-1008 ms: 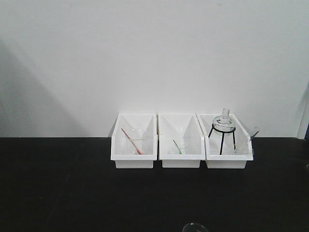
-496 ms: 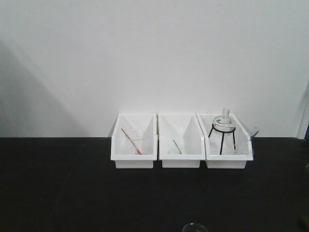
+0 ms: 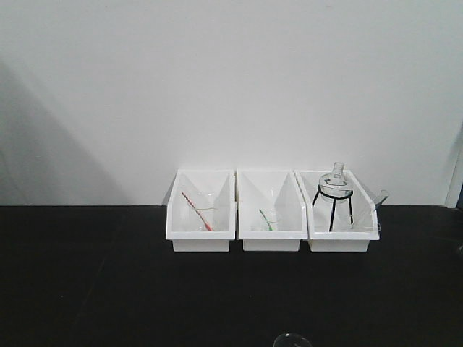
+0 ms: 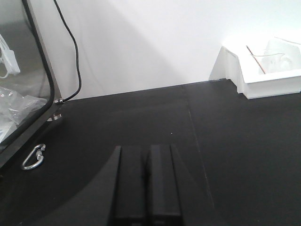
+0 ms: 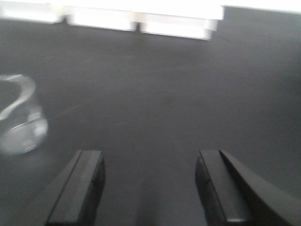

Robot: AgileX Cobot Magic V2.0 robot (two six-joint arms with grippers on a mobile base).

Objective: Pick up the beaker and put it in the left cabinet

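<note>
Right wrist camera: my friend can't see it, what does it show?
The right gripper is open over a black table, holding nothing. A blurry clear beaker sits at the picture's left edge, outside the fingers, and white bins line the far edge.

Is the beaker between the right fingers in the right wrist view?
No, the beaker stands outside the gap between the open fingers.

Three white bins [image 3: 271, 242], two rod-holding beakers [image 3: 202, 211], one flask [image 3: 336, 181], one tripod [image 3: 332, 208], one loose beaker [image 5: 19, 120], one carabiner [image 4: 33, 157].
</note>
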